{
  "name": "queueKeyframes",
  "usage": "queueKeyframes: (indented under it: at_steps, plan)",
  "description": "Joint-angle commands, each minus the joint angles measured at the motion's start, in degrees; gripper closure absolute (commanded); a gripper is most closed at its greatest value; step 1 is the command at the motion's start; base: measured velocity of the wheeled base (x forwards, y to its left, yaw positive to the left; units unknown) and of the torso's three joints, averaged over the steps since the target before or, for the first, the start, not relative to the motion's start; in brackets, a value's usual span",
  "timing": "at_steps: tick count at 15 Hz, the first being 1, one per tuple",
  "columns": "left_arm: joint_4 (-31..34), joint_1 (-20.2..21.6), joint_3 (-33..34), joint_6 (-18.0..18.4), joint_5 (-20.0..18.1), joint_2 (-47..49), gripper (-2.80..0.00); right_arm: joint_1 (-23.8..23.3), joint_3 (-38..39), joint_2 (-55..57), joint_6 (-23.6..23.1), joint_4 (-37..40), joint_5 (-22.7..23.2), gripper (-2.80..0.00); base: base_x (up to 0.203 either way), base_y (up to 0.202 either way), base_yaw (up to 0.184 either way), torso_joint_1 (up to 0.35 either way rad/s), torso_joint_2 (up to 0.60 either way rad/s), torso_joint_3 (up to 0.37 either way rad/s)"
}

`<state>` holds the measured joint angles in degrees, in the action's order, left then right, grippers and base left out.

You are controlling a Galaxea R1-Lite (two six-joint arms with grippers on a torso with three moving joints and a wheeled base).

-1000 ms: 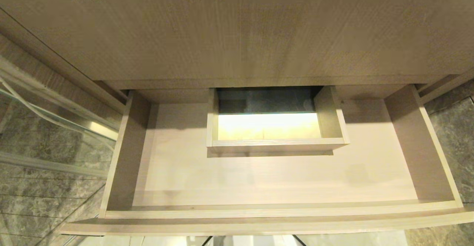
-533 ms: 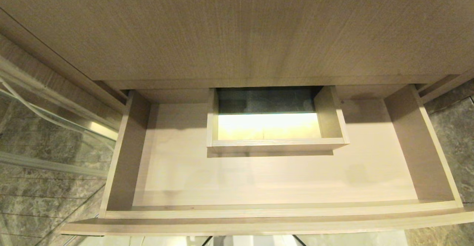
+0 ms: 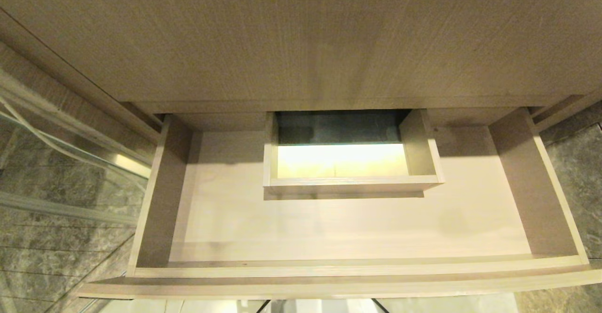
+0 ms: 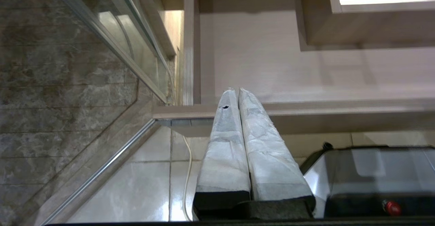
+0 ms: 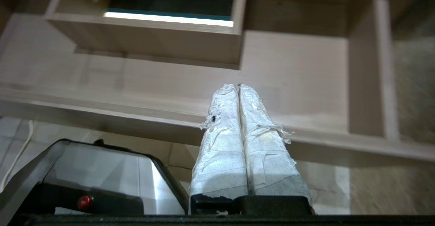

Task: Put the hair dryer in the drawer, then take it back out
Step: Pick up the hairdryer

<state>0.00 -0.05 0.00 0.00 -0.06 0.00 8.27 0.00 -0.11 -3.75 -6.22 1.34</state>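
Note:
The tan wood drawer stands pulled out below the vanity front, and nothing lies in it. A boxed rectangular cutout sits in the middle of its back half. The hair dryer is out of view. Neither arm shows in the head view. In the left wrist view my left gripper is shut and empty, low before the drawer's front rail near its left corner. In the right wrist view my right gripper is also shut and empty, below the drawer's front rail toward its right side.
A glass shower panel with a metal frame stands at the left over dark marble tiles. A white cord runs down across the pale floor tiles. My own shiny base housing sits under the drawer front. Dark marble floor lies at the right.

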Motion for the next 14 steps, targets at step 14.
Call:
queueKeyframes:
  at_steps: [14]
  plan:
    - [0.0,-0.04,0.09,0.0,-0.03,0.0,0.0,0.0,2.29,-2.18,-0.11,0.15,-0.02,0.0,-0.001,0.004,-0.103,0.003,0.0,0.002]
